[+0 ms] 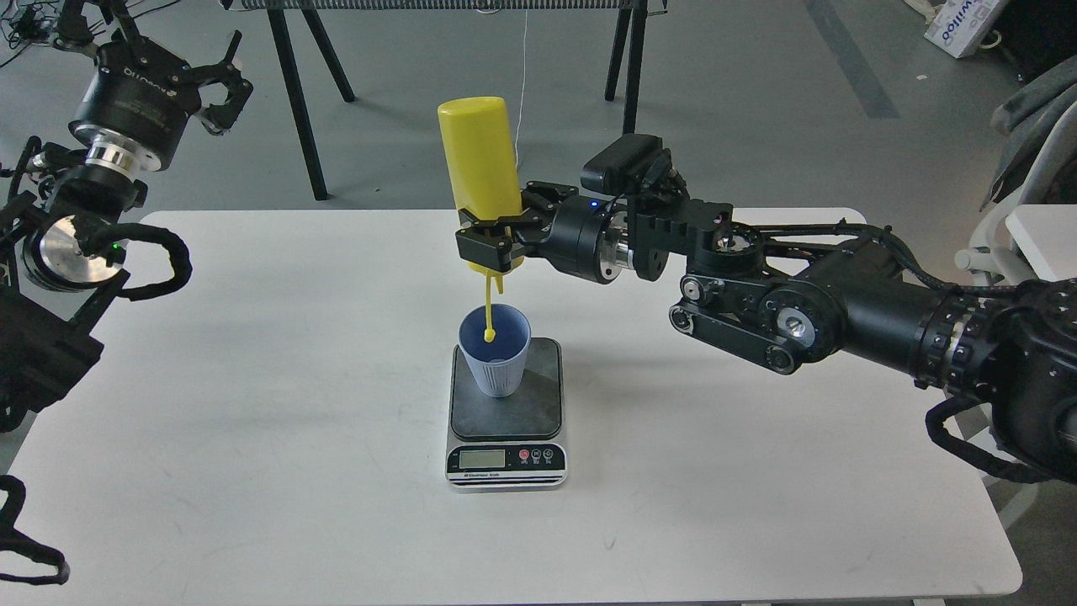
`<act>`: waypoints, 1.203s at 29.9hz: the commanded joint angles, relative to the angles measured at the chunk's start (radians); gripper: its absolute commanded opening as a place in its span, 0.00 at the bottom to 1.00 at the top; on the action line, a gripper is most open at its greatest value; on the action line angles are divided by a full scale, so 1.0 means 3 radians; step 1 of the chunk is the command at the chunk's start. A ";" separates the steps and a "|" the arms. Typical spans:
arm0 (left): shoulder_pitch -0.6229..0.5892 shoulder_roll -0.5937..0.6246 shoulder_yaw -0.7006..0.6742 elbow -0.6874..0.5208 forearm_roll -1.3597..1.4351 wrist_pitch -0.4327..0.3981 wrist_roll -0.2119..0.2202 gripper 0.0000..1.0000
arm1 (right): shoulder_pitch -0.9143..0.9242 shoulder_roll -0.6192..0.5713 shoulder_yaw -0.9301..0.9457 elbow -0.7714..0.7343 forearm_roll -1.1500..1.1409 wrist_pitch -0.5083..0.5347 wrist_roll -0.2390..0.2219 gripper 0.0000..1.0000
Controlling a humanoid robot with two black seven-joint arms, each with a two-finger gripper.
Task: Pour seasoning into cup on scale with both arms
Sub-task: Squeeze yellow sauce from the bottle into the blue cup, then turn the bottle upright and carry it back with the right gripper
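The light blue cup [496, 362] stands on the dark platform of the small scale [506, 421] at the table's middle. My right gripper [490, 244] is shut on the yellow seasoning bottle [480, 168], held upside down with its nozzle pointing down above the cup. The bottle's small cap hangs on its tether over the cup's mouth. My left gripper [220, 88] is raised at the far left, beyond the table's back edge, open and empty.
The white table [252, 404] carries only the scale and cup. Black stand legs [303, 101] rise on the floor behind it. A chair with grey cloth [1031, 168] is at the right edge.
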 commanded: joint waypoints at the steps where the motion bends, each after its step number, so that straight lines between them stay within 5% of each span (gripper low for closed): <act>1: 0.0000 0.0006 0.0000 0.0000 0.0000 -0.0005 0.0000 1.00 | -0.0179 -0.0315 0.0371 0.0190 0.0292 0.0002 -0.0002 0.33; 16: 0.0000 0.0001 0.0005 -0.0010 0.0000 0.0010 0.0005 1.00 | -0.1458 -0.1446 0.1568 0.1279 0.2735 0.0145 -0.0064 0.33; 22: 0.0015 0.0001 0.0015 -0.0010 0.0000 -0.0016 0.0010 1.00 | -0.1994 -0.1467 0.2018 0.1392 0.3870 0.0308 -0.0059 0.33; 29: 0.0056 -0.0014 0.0030 -0.0010 0.0000 -0.0016 0.0010 1.00 | -0.2633 -0.1344 0.2540 0.1336 0.4904 0.0957 -0.0033 0.36; 36: 0.0056 -0.0014 0.0046 -0.0010 0.0000 -0.0041 0.0010 1.00 | -0.3140 -0.0869 0.2836 0.1009 0.5150 0.1637 0.0064 0.36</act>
